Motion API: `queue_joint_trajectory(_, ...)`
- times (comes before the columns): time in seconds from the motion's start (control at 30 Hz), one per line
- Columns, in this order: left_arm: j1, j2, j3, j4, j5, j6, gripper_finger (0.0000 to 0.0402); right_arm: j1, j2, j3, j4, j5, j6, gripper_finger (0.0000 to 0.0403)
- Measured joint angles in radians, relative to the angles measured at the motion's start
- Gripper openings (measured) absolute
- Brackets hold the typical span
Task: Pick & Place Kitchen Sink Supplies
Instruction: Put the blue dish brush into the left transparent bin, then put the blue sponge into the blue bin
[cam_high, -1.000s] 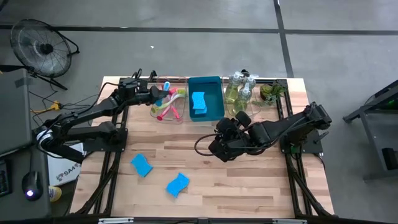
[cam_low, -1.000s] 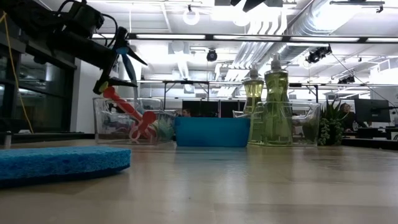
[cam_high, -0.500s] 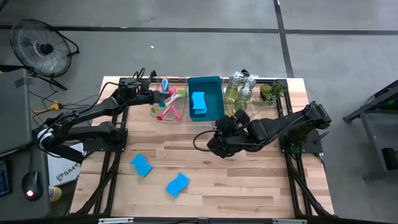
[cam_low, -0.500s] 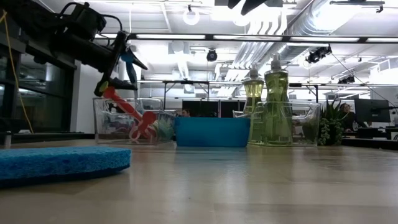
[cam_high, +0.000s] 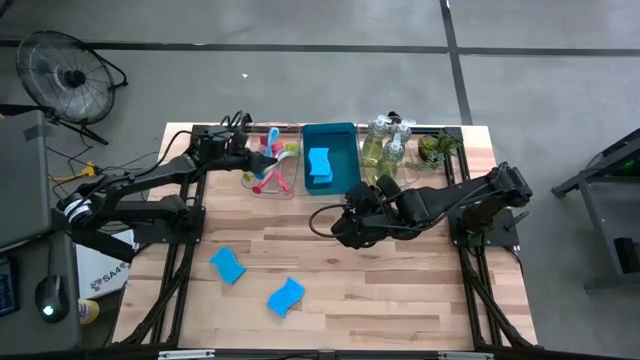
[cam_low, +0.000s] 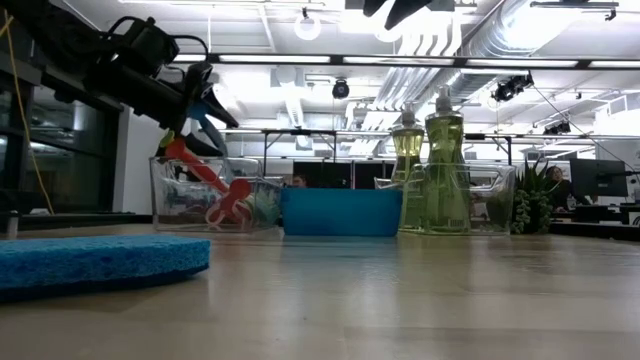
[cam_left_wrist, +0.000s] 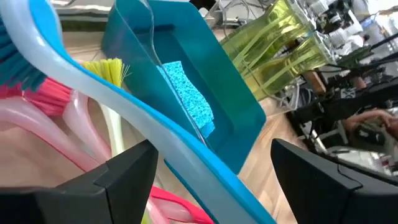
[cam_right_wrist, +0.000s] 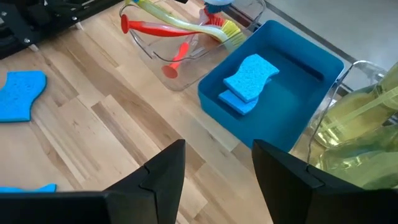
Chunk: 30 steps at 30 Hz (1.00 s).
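The left gripper (cam_left_wrist: 208, 168), jaws wide around the teal dish brush (cam_left_wrist: 124, 106) over the clear tray (cam_high: 270, 187) at the bench's far edge, must close next; the right gripper (cam_right_wrist: 214, 171) waits half-open, empty.

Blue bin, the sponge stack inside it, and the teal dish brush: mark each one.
blue bin (cam_right_wrist: 298, 102), right wrist view, bare floor of the bin.
sponge stack (cam_right_wrist: 250, 77), right wrist view, top face of the upper sponge.
teal dish brush (cam_left_wrist: 134, 121), left wrist view, middle of its handle.
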<state>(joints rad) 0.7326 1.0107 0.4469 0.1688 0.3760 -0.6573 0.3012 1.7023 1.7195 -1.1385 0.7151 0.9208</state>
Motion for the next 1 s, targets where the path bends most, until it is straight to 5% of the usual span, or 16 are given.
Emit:
queue_joint_trajectory(0.47, 0.000, 0.000, 0.151, -0.268, -0.016, 0.346, 0.0308, 0.000, 0.000, 0.000, 0.000, -0.022, 0.022, 0.0181)
queue_joint_trajectory(1.0, 0.000, 0.000, 0.156, -0.412, 0.014, 0.474, 0.0308, 0.000, 0.000, 0.000, 0.000, -0.031, 0.051, 0.0181)
